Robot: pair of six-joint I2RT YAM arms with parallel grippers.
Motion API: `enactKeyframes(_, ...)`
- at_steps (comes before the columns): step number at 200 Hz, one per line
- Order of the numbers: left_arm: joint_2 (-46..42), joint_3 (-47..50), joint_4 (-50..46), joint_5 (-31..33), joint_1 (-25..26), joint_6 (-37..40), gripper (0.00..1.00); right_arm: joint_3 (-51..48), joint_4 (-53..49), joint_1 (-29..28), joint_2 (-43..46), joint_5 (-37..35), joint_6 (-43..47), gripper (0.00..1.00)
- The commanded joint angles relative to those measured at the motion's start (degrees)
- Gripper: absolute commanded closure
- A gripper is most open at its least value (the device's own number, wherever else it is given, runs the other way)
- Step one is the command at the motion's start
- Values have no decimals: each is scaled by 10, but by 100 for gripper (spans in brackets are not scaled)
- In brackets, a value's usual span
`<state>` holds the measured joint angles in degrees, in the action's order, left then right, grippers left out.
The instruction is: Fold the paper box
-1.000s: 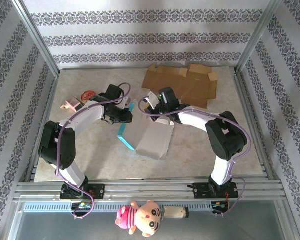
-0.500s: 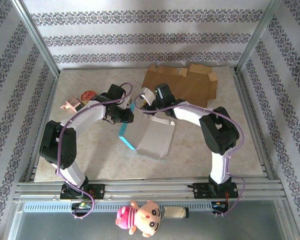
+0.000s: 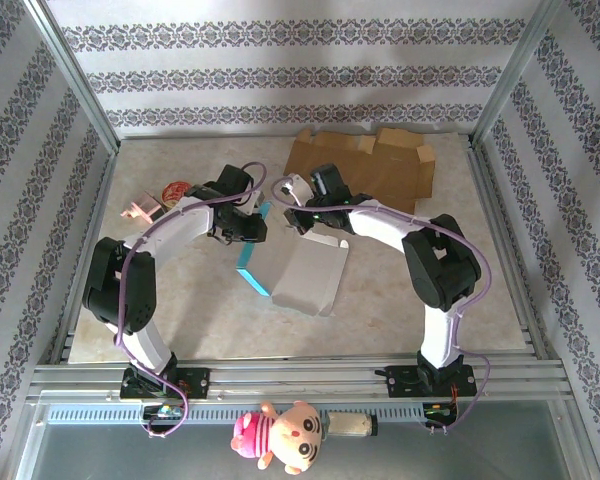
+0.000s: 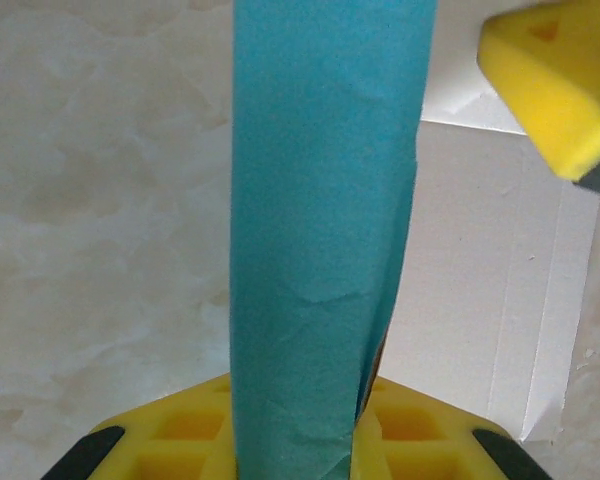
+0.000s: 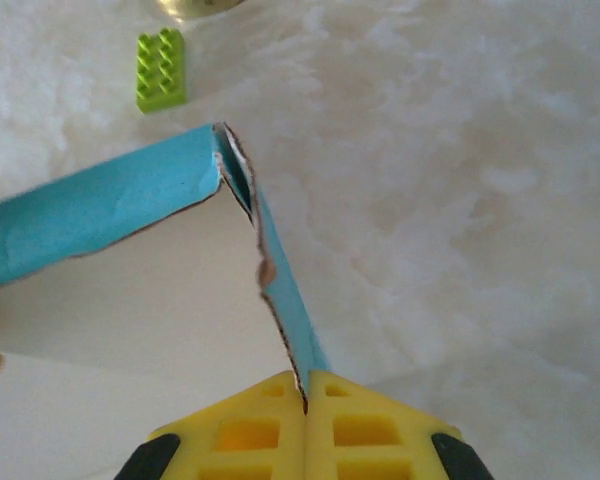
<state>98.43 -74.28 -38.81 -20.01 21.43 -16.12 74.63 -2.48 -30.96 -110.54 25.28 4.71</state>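
The paper box [image 3: 310,280] lies half-formed in the middle of the table, white inside and teal outside. Its teal side wall [image 3: 248,262] stands up on the left. My left gripper [image 3: 257,228] is shut on that wall; in the left wrist view the teal strip [image 4: 320,220] runs up from between the yellow fingers [image 4: 295,425]. My right gripper [image 3: 298,212] is at the box's far edge, shut on a thin teal flap [image 5: 280,300] that enters the closed fingers [image 5: 307,388]. The flap meets the side wall [image 5: 100,215] at a torn corner.
Flat brown cardboard [image 3: 365,170] lies at the back. A pink toy [image 3: 138,210] and a round red item [image 3: 176,189] sit at the left, with a green brick [image 5: 161,68] beyond the box corner. A plush doll [image 3: 280,435] hangs on the front rail.
My right gripper has barely moved at the box's far edge and is still shut on the flap. The left gripper keeps its hold on the teal wall.
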Motion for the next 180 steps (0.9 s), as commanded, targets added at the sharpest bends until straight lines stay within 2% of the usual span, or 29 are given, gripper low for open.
enactKeyframes(1,10,-15,-11,12,9,-7,83,-18,29,-14,11,90,-119,96)
enactKeyframes(14,8,-16,-7,-4,12,10,83,-22,49,-19,4,115,-129,93)
enactKeyframes(35,7,-15,7,-40,21,47,83,-20,65,-17,-15,163,-80,88)
enactKeyframes(59,11,-23,-5,-29,25,76,83,10,36,6,-34,236,-30,73)
enactKeyframes(89,17,-38,-26,-4,25,94,83,19,18,34,-29,291,-1,58)
enactKeyframes(111,18,-39,-24,-4,26,106,83,3,42,46,-21,332,18,57)
enactKeyframes(136,23,-48,-27,-6,26,114,83,18,12,49,-26,308,44,60)
enactKeyframes(153,26,-52,-29,-4,26,117,83,25,12,57,-27,285,29,63)
enactKeyframes(180,34,-59,-29,-12,26,121,83,18,-7,65,1,295,39,62)
